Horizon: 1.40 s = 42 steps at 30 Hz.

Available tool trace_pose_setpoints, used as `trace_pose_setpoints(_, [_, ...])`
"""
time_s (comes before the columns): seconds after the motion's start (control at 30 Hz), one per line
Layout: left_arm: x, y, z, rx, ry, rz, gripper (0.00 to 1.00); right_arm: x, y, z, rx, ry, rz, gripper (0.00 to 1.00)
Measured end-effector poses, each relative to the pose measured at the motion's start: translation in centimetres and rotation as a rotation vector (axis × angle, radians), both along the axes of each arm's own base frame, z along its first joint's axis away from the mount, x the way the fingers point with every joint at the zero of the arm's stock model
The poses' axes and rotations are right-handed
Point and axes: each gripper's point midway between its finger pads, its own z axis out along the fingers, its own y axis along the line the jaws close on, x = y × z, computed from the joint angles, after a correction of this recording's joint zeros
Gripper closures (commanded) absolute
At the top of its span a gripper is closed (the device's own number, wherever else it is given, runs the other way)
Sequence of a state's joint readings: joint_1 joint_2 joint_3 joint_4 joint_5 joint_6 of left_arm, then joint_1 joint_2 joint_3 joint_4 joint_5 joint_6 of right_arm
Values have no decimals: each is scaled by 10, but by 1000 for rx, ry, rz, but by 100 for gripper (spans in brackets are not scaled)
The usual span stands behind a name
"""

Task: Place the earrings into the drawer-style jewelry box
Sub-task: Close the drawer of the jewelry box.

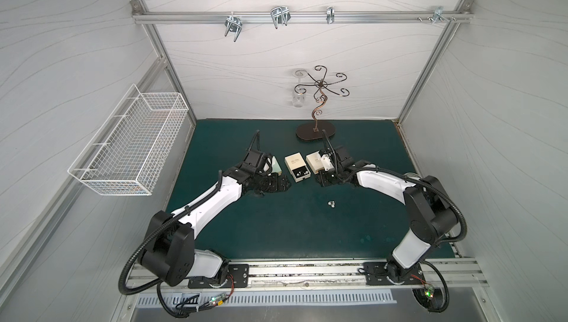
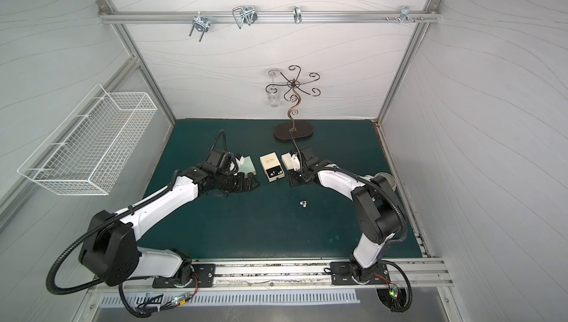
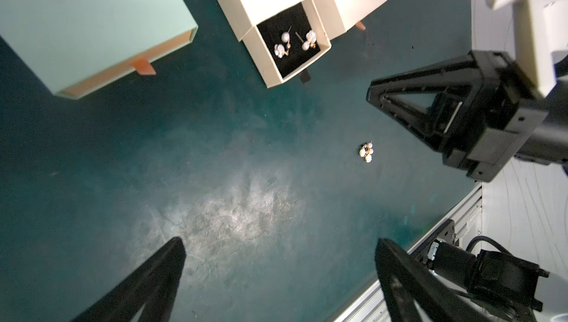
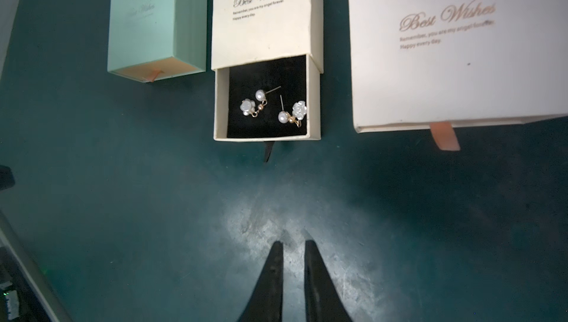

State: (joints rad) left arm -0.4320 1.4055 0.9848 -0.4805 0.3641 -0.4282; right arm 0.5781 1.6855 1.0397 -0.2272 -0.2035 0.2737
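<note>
On the dark-green worktop (image 1: 292, 234) by the pulled-out cream cardboard drawer box (image 4: 267, 13), my left pincer (image 3: 278, 240) stood apart, my right pincer (image 4: 293, 242) nearly together and empty, and the tiny loose pearl earrings (image 3: 366, 152) lying there might skid from a hasty pinch.

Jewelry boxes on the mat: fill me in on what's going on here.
Two robot arms are packing earrings into drawer boxes. The middle cream box has its drawer pulled out, with two pearl earrings lying on its black lining. A loose cluster of earrings lies on the green mat, nearer the arms' bases. The mint box and the other cream box are shut. The left gripper is open and empty. The right gripper hangs in front of the open drawer, jaws nearly together, holding nothing.
</note>
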Motion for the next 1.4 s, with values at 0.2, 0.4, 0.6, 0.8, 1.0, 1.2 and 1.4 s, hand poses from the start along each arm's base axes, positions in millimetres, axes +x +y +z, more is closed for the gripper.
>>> trace_pose_setpoints(0.2, [37, -5, 20, -28, -43, -2, 1, -5, -3, 1, 51, 15, -60, 84])
trace_pose_setpoints(0.4, [57, -12, 27, -41, -63, -17, 1, -5, -3, 12, 92, -8, -87, 84])
trace_pose_setpoints(0.6, [76, -20, 21, -21, -48, -35, 1, -6, -3, 5, 109, 3, -107, 84])
trace_pose_setpoints(0.8, [98, -28, 22, -21, -60, -42, 1, -3, 3, -2, 129, 25, -129, 84])
trace_pose_setpoints(1.0, [114, -35, 28, -29, -84, -43, 1, -1, 7, 1, 141, 14, -145, 84])
trace_pose_setpoints(1.2, [122, -38, 19, -24, -71, -42, 1, 0, 7, -2, 143, 21, -159, 84])
trace_pose_setpoints(1.4, [132, -41, 14, -22, -69, -43, 1, -1, 8, -6, 137, 30, -165, 84])
